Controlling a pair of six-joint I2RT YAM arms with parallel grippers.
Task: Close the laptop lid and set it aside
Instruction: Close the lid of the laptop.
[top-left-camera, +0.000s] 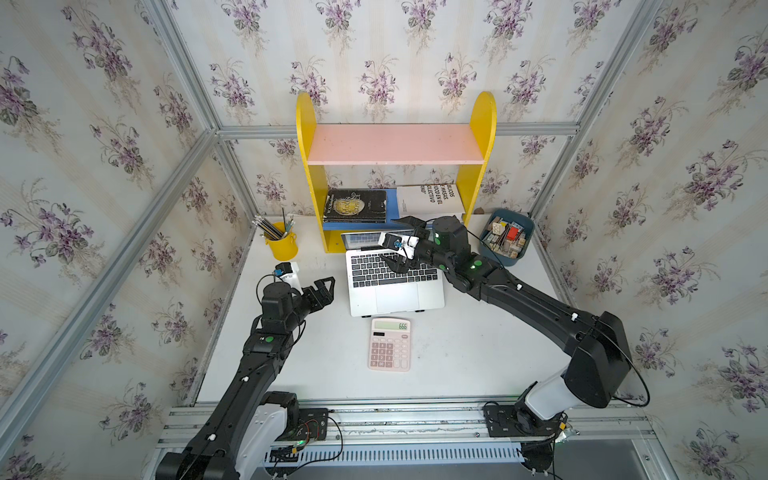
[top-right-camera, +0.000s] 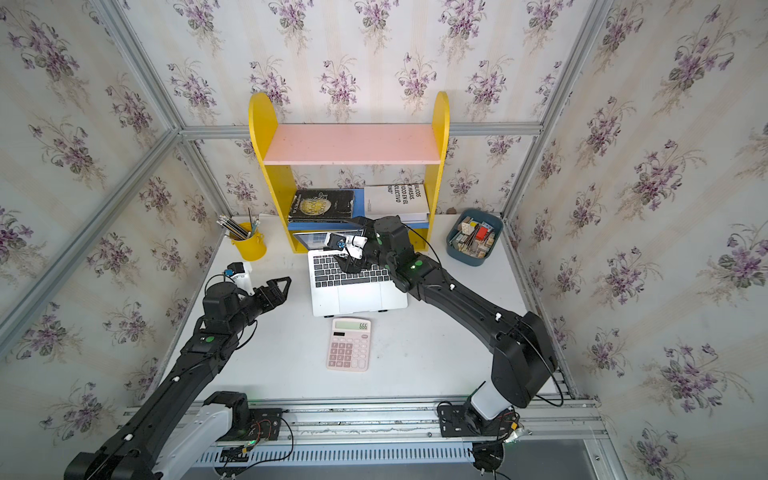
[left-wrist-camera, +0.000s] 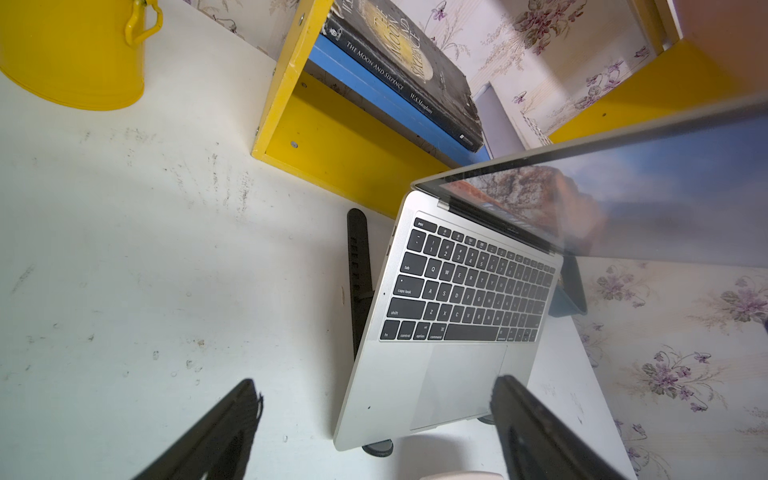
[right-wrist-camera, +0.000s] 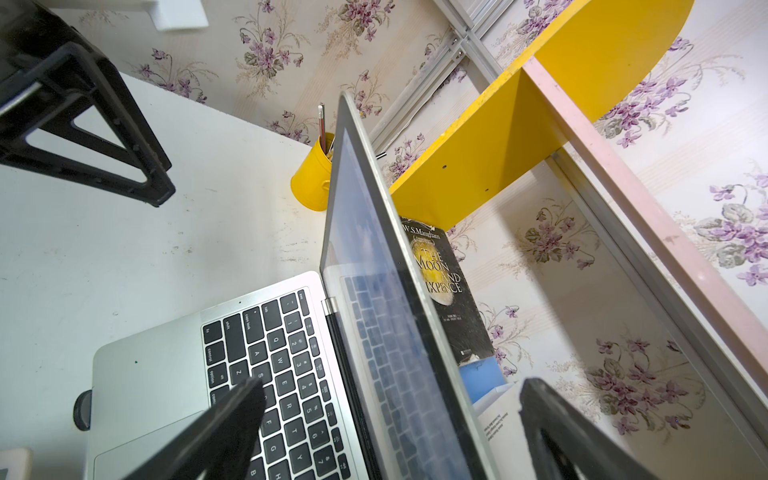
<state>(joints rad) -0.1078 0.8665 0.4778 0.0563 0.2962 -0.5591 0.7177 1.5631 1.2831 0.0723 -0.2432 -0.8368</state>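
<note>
Laptop (top-left-camera: 395, 286) sits open near the back edge of the tabletop (top-left-camera: 478, 353), centred, propped on a black folding stand (left-wrist-camera: 358, 266), just in front of the yellow shelf unit (top-left-camera: 307, 174). Laptop lid (right-wrist-camera: 370, 257) is up, roughly upright, screen lit. Right claw (right-wrist-camera: 390, 428) is spread wide, straddling the lid's top edge: one finger (right-wrist-camera: 224, 419) over the keyboard, the other behind the lid. No contact visible; not gripping. Left claw (top-left-camera: 322, 291) is also wide open and empty, hovering above the tabletop just beside the laptop's left edge, apart from it. Pink calculator (top-left-camera: 390, 344) lies just in front of the laptop. Yellow pencil cup (top-left-camera: 281, 245) is near the back left corner, blue bin (top-left-camera: 507, 237) at the back right.
</note>
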